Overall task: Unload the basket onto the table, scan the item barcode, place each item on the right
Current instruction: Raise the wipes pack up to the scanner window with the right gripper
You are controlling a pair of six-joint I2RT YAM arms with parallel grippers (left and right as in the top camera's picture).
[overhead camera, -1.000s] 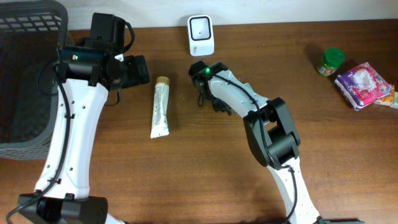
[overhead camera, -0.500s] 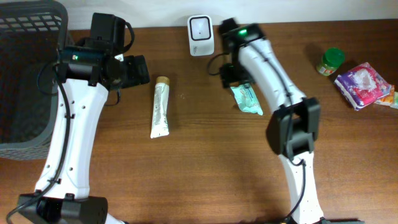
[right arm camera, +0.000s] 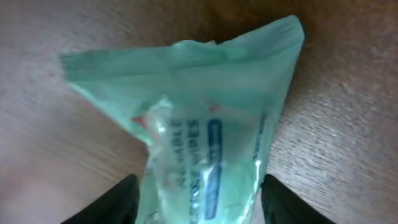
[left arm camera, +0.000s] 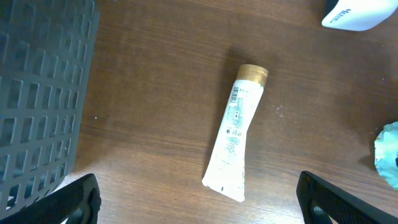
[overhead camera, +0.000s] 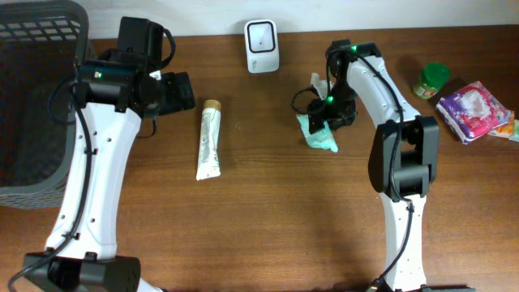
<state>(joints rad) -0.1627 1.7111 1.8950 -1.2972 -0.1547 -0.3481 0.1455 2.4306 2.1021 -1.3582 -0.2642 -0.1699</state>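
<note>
**Getting a sure hold on the wipes packet before carrying it to the scanner**

You are working the right hand [overhead camera: 327, 118] over the green wipes packet [right arm camera: 205, 124]. The packet is bunched up, to the right of the white scanner [overhead camera: 262, 46] and apart from it. The right wrist view is showing the packet between the two dark fingers [right arm camera: 115, 199], one on each side. That view is too blurred for me to tell whether they are pinching the packet or only standing beside it. Judging by this, you are at the pick-up step and the scan itself is not yet done.

For a clean grasp, you should be centring the hand on the packet's full middle rather than its flat crimped end, because soft film is likely to slip or fold. You should be closing slowly and lifting only once the packet is rising with the fingers.

I am not seeing a barcode on the upturned face, so it may be underneath. If so, you should be planning to turn that side towards the scanner's window and to hold it flat, not creased.

Your left hand [overhead camera: 176, 91] is hanging with its jaws wide apart and holding nothing, between the grey basket [overhead camera: 32, 97] and the gold-capped tube [left arm camera: 236, 130].
</note>
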